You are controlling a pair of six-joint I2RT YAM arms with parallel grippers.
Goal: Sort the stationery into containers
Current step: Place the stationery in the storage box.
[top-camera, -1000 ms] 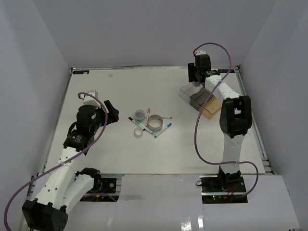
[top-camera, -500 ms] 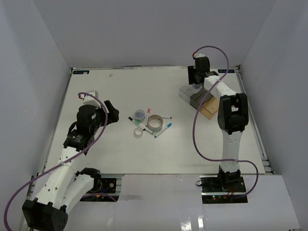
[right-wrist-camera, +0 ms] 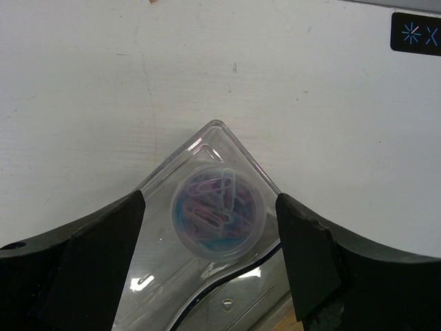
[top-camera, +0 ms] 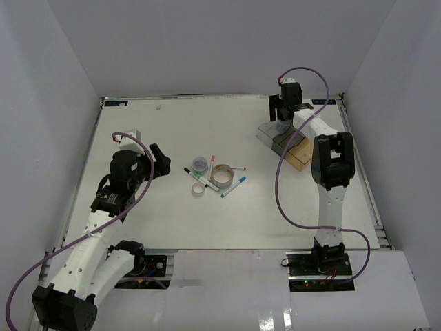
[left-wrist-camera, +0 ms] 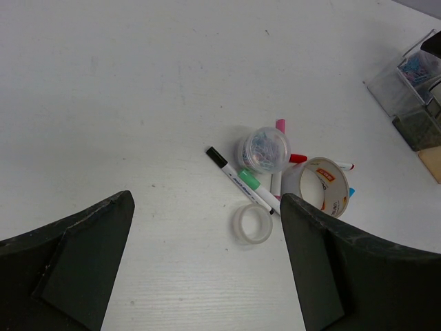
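- The right tool [right-wrist-camera: 210, 238] is seen spread wide, with nothing gripped; directly beneath it, between its fingers, a round tub of paper clips [right-wrist-camera: 217, 207] is lodged in the clear bin [right-wrist-camera: 155, 255].
- The left tool [left-wrist-camera: 207, 221] is likewise held open and empty above the table [left-wrist-camera: 103, 83]; ahead of it a second tub [left-wrist-camera: 266, 148], a black-capped marker [left-wrist-camera: 231, 171], a printed tape roll [left-wrist-camera: 324, 185] and a clear tape roll [left-wrist-camera: 252, 223] are clustered together.

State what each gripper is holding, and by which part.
Nothing is held. The left gripper is open and empty. The right gripper is open, its fingers clear of the tub lying in the clear bin.
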